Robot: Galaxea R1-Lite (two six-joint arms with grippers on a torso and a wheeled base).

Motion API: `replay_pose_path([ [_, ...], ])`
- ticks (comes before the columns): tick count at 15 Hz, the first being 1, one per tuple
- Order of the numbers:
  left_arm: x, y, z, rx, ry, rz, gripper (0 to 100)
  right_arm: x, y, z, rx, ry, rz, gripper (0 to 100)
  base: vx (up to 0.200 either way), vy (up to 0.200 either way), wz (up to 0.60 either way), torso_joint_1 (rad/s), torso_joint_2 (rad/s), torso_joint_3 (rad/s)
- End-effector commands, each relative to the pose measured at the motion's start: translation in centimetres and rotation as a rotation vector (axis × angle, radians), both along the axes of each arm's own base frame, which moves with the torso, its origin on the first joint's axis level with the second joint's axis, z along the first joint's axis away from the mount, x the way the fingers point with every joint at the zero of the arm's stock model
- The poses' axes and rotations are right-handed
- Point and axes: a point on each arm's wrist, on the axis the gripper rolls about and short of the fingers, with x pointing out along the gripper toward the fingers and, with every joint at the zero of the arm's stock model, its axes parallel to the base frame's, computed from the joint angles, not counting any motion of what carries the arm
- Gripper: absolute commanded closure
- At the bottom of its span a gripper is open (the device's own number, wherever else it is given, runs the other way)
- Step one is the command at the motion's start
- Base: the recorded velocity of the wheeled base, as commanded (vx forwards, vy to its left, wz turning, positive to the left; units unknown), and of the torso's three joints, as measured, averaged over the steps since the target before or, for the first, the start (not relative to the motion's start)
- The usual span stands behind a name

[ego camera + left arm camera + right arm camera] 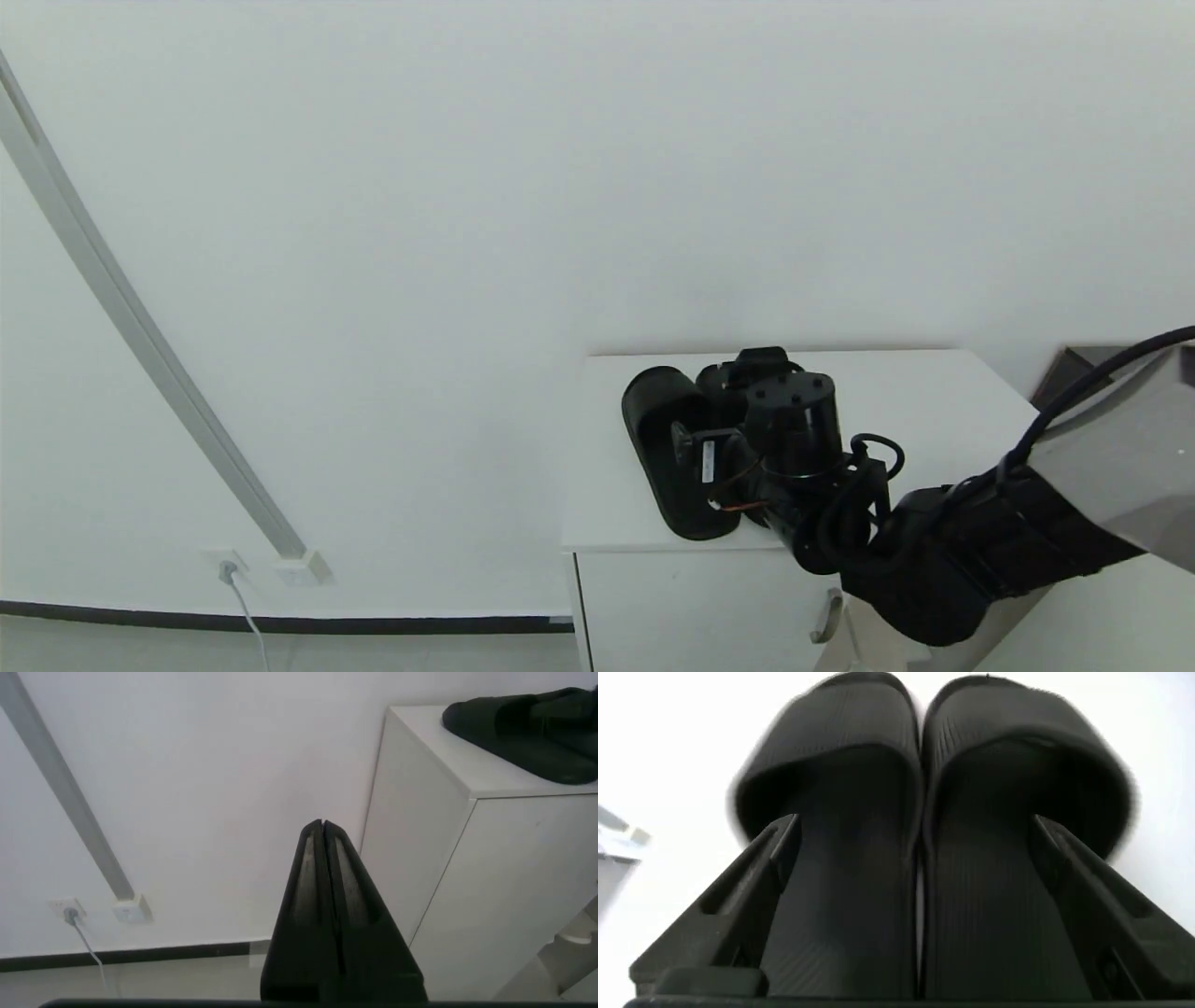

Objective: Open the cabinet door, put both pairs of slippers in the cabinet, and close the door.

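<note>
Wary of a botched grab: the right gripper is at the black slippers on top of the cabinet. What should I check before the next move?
1. Is the right gripper open: ok.
2. Is it lined up on the slippers: ok, they lie just ahead of it.
3. Do the slippers sit side by side on the cabinet top: ok.
4. Is the door open: ok, looks open.
5. Is the left gripper free for the handle: ok, shut on nothing.
6. Is the second pair located: cannot tell.
</note>
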Motion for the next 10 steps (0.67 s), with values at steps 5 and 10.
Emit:
replay_pose_path([
  [5, 0.0, 0.0, 0.0, -0.001, 0.000, 0.001, 100, 5.4, 0.5, -3.5, -0.032, -0.011, -0.018, 0, 0.000, 0.000, 0.00, 0.000, 0.00, 0.000],
  [10, 0.0, 0.0, 0.0, -0.001, 0.000, -0.001, 100, 8.1, 0.8, -1.9, -0.009, -0.041, -0.012, 0, 0.000, 0.000, 0.00, 0.000, 0.00, 0.000],
])
